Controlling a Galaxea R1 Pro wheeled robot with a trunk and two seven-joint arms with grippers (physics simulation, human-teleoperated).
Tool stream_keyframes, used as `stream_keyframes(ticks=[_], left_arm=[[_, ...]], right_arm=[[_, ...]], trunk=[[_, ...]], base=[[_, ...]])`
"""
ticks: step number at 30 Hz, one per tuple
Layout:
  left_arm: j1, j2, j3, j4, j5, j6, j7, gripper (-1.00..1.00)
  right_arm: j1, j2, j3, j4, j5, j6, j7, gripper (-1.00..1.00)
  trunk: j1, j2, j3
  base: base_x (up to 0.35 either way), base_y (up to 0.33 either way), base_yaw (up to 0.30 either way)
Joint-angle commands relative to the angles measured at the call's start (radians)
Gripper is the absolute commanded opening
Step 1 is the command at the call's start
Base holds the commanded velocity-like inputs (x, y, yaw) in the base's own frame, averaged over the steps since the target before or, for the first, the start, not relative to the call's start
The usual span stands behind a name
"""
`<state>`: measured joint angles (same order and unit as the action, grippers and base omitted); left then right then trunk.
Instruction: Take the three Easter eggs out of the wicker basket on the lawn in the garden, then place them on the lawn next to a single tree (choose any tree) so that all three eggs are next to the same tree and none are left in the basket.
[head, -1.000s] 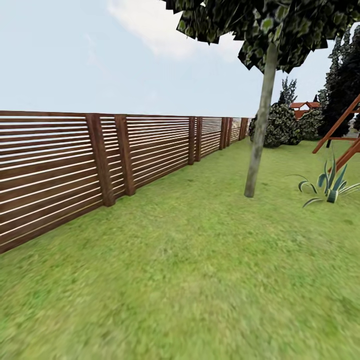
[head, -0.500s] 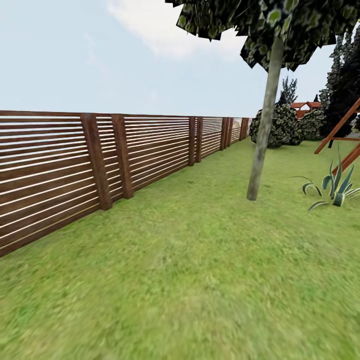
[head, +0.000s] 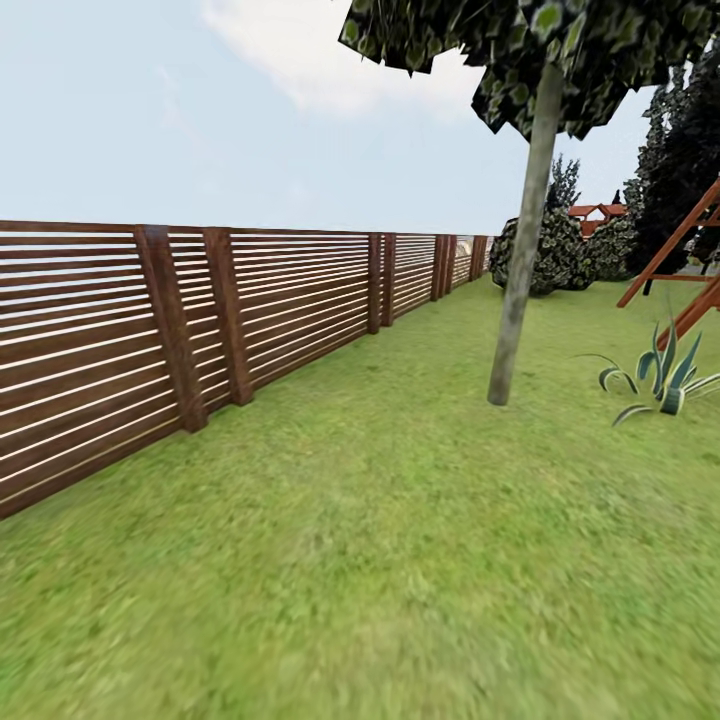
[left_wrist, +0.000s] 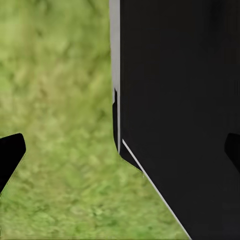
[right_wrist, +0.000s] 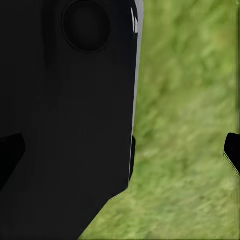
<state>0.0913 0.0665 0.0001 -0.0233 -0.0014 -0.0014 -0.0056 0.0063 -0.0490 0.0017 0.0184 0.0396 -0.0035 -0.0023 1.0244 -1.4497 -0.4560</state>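
One tree stands ahead and a little right on the lawn, trunk upright, so by my reckoning the right arm would be nearer it. Beyond are a fence and a spiky plant. Both wrist views look down past the dark robot body at grass: left gripper and right gripper fingertips sit wide apart, nothing between (no eggs).

- We see a brown slatted wooden fence running from 9 o'clock toward 12 o'clock.
- Pale blue sky with a white cloud sits above it.
- Round bushes stand at 1 o'clock.
- A spiky plant and reddish wooden beams occupy 3 o'clock.
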Motion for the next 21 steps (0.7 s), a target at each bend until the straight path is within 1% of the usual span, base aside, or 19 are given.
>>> stream_keyframes(ticks=[1,21], left_arm=[[0.001,0.0,0.0,-0.002,0.0,0.0,-0.001,1.0],[0.001,-0.001,0.0,-0.002,0.0,0.0,-0.001,1.0]], right_arm=[[0.0,0.0,0.0,0.0,0.005,-0.001,-0.001,1.0],[0.0,0.0,0.001,0.0,0.005,-0.001,0.0,1.0]], trunk=[[0.001,0.0,-0.001],[0.001,0.0,-0.001]], base=[[0.318,0.0,-0.001],[0.318,0.0,0.0]])
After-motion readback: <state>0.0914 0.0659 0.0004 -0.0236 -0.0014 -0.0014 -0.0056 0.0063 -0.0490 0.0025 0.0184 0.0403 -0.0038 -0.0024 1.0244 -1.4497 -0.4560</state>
